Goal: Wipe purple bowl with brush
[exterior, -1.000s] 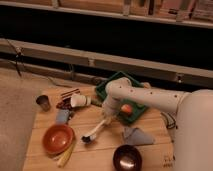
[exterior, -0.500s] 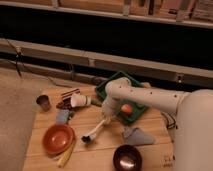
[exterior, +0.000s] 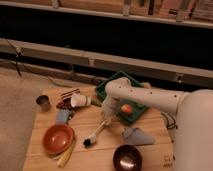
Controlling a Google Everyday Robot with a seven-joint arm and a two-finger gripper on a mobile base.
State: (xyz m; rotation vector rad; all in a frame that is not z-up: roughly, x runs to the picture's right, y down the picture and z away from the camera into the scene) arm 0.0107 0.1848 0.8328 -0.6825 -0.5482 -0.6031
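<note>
A wooden table (exterior: pixel 92 160) fills the lower half of the frame, and the robot's white arm (exterior: pixel 150 97) reaches in from the right edge toward its middle. The gripper (exterior: pixel 106 119) points down at the centre of the table, just in front of a green tray (exterior: pixel 111 86). It sits right at the upper end of the brush (exterior: pixel 96 134). Whether the jaws are apart or clamped on the handle cannot be told from this view.

The brush slants down and to the left from the gripper. Its cream handle runs across the bare wood, and its small black bristle head lies lowest, near the orange bowl (exterior: pixel 57 138). The bristle end appears to rest on the table.

The purple bowl (exterior: pixel 127 158) stands upright at the bottom of the frame, right of centre. It is well apart from the bristle head and its shiny inside catches the light. A grey-blue cloth (exterior: pixel 137 135) lies just above it.

The orange bowl sits at the lower left, with a yellow stick (exterior: pixel 66 155) lying just beside its lower right rim. Toward the upper left of the table, a white cup (exterior: pixel 80 101) lies on its side. A small metal cup (exterior: pixel 43 102) stands at the left edge. A small orange object (exterior: pixel 127 108) lies in the tray, beside the arm.
</note>
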